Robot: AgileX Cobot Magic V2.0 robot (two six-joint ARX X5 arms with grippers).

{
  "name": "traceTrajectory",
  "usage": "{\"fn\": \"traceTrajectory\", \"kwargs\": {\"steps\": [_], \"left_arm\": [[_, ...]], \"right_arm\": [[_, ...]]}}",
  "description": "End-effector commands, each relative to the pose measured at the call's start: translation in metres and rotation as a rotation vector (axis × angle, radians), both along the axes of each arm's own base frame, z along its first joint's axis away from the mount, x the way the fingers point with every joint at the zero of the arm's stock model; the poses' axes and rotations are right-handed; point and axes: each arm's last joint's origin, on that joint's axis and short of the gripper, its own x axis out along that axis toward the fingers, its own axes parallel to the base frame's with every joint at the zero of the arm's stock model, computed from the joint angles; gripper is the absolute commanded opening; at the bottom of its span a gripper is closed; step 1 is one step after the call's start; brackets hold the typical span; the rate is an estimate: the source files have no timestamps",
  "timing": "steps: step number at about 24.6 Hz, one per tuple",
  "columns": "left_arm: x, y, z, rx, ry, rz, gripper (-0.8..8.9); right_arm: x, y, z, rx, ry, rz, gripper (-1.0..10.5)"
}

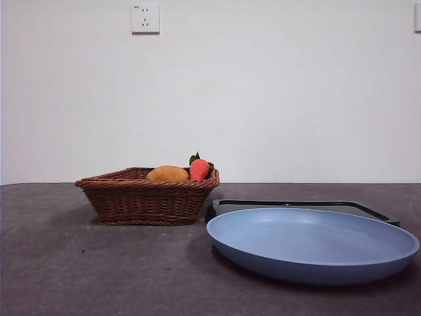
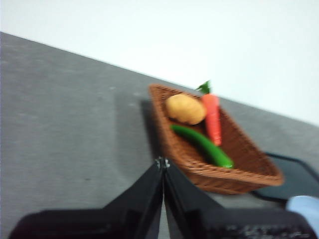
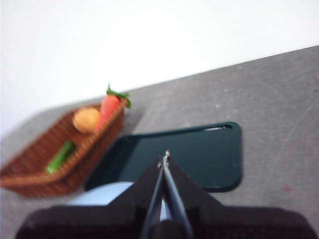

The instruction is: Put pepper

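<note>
The pepper is a glossy dark-green, elongated vegetable lying inside the brown wicker basket, beside a yellow-orange fruit and a red-orange carrot-like item. The right wrist view shows the pepper in the same basket. In the front view the basket hides the pepper. The blue plate lies at the front right. My left gripper is shut, short of the basket. My right gripper is shut, short of the dark tray.
A dark rectangular tray lies flat behind the blue plate, right of the basket. The grey tabletop spreads to the left and front. A white wall with a socket stands behind.
</note>
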Motion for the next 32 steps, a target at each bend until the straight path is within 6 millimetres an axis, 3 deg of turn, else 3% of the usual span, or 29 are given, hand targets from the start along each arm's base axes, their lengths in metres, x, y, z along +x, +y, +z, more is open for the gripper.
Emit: {"fn": "traceTrajectory", "kwargs": {"steps": [1,10,24,32], "left_arm": [[-0.001,-0.001,0.009,-0.086,-0.006,-0.03,0.07],[-0.004,-0.002,0.059,-0.081,0.03,-0.064,0.07],[0.016,-0.007,0.157,0.186,0.22,-0.306,0.07],[0.003,-0.017,0.184,0.253,0.31,-0.423,0.07]], "right_arm": [[-0.001,0.0,0.011,0.145,0.019,0.002,0.1],[0.006,0.001,0.064,0.122,0.044,0.006,0.1],[0.019,0.009,0.169,-0.222,0.36,0.236,0.1],[0.008,0.014,0.194,-0.371,0.537,0.37,0.1]]}}
